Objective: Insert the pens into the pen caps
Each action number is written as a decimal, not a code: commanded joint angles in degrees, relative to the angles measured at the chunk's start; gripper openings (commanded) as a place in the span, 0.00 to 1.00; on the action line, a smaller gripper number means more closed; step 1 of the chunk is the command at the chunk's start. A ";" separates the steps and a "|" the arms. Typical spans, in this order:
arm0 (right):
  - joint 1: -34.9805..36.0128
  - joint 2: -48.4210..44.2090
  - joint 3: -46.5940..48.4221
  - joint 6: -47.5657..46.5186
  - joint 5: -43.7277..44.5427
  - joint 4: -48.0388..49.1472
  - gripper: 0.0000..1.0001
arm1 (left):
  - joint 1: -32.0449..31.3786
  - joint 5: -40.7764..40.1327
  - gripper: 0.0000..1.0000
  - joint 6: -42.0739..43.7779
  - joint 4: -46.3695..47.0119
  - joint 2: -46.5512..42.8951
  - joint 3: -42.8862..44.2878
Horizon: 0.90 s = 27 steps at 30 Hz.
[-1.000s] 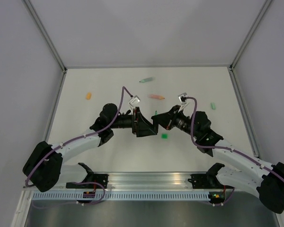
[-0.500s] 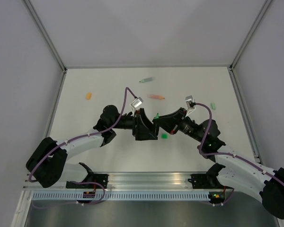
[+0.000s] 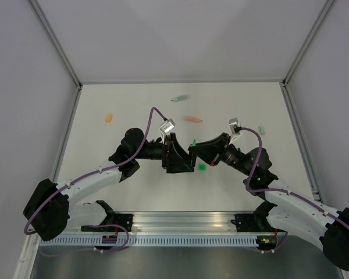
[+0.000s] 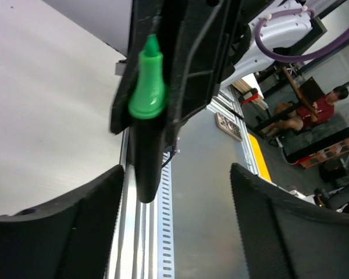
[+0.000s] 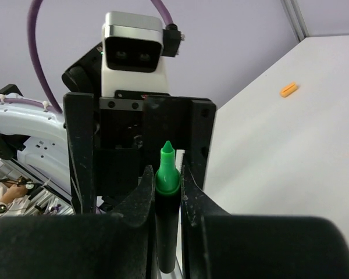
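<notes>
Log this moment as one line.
right gripper: shut on black-green pen | left gripper: open, facing pen | bright green cap: loose on table

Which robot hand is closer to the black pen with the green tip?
Right. The right gripper is shut on the black pen, its green tip sticking up. The left gripper faces it with jaws open, not holding it.

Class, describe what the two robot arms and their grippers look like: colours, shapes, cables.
Both the left arm and right arm have white links and bulky black joints. A purple cable loops along each to a small silver-white camera at the wrist. The left gripper and right gripper are black, each with two broad fingers.
</notes>
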 commanded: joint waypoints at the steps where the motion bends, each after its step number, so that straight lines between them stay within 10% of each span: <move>1: 0.20 -0.42 -0.48 0.36 0.09 4.51 0.00 | -1.54 -0.82 0.75 4.14 0.29 -1.58 2.67; 17: 0.20 -0.25 -3.29 3.79 -0.88 11.55 0.00 | -5.42 -1.34 0.28 7.04 0.20 -0.43 3.55; 27: 0.20 2.47 -2.94 4.85 -0.96 11.90 0.00 | -5.50 -2.31 0.26 7.48 -0.32 -1.05 3.29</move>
